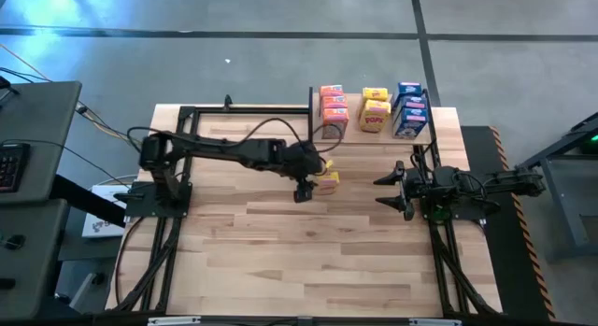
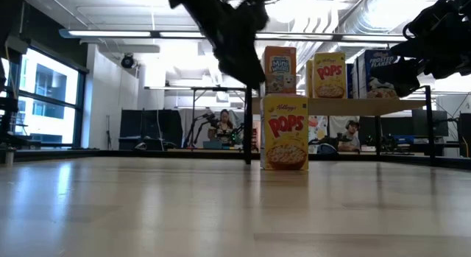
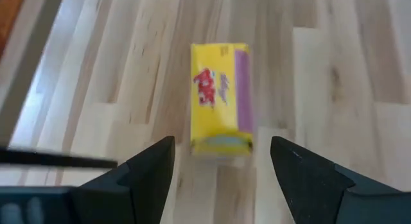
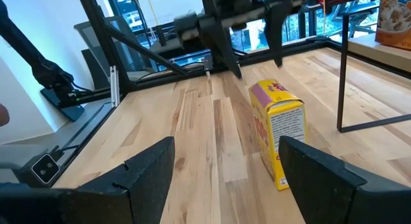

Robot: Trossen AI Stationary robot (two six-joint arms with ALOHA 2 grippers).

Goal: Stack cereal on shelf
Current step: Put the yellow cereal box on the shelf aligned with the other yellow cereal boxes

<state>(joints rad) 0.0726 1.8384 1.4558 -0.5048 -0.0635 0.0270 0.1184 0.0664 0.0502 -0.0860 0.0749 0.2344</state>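
A yellow Pops cereal box (image 1: 328, 179) stands upright on the tabletop in front of the shelf (image 1: 374, 130); it also shows in the low view (image 2: 286, 132), the left wrist view (image 3: 220, 99) and the right wrist view (image 4: 276, 131). My left gripper (image 1: 306, 188) hovers above it, open, fingers pointing down (image 3: 221, 179). Several orange, yellow and blue boxes (image 1: 372, 109) stand on the shelf board. My right gripper (image 1: 390, 190) is open and empty at the table's right (image 4: 225, 179).
The shelf's thin black posts (image 4: 343, 76) stand just beyond the yellow box. Black arm frames (image 1: 177, 177) run along the table's left and right sides. The plank tabletop (image 1: 308, 261) lies bare toward the near edge.
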